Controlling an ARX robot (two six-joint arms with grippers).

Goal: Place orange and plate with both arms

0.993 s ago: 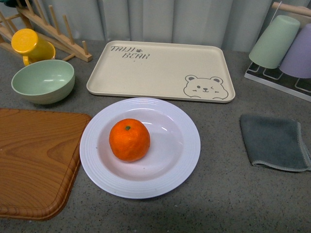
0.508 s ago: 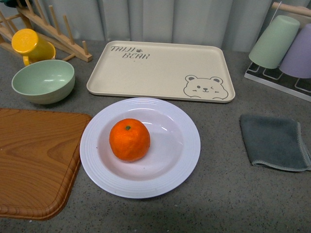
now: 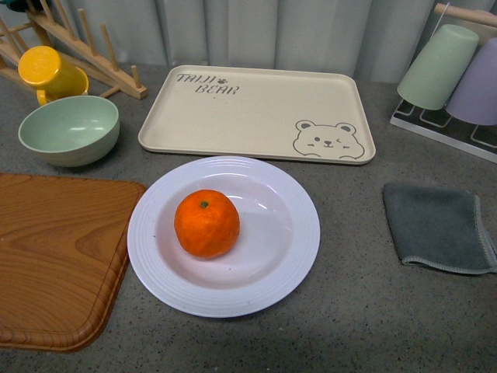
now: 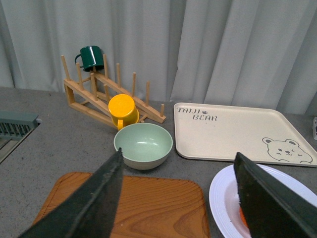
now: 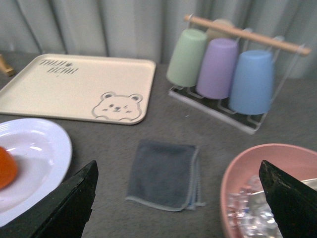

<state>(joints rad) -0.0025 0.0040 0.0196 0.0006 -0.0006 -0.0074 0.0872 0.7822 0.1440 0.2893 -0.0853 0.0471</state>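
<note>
Both jaw pairs spread wide, empty: left gripper (image 4: 177, 163), right gripper (image 5: 178, 168) | round bright-orange mandarin (image 3: 206, 224) sits in white ribbed deep plate (image 3: 299, 256), between the two grippers, beyond jaws | judgement: straddle fruit squarely, close gently.

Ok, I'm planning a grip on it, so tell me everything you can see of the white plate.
The plate is large, round, white and deep, glossy like glazed ceramic, with a wide ribbed rim. It lies flat on the grey tabletop, in front of the bear tray, between the wooden board and the grey cloth. The orange rests in its well, left of centre.
</note>
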